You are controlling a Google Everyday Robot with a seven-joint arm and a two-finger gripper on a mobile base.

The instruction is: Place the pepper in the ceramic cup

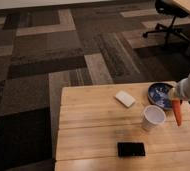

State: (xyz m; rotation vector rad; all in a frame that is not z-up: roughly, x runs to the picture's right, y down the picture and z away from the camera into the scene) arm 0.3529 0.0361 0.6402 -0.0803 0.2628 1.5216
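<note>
The orange-red pepper (177, 113) hangs point down from my gripper (175, 97) at the right side of the wooden table (93, 127). The gripper is shut on the pepper's top end and holds it above the table. The white ceramic cup (152, 117) stands upright on the table just left of the pepper and a little below its tip height. The pepper is beside the cup, not over its rim.
A dark blue patterned bowl (160, 94) sits behind the cup, close to the gripper. A white sponge-like block (124, 98) lies at the table's middle back. A black phone (131, 149) lies near the front edge. An office chair (169, 15) stands at the far right.
</note>
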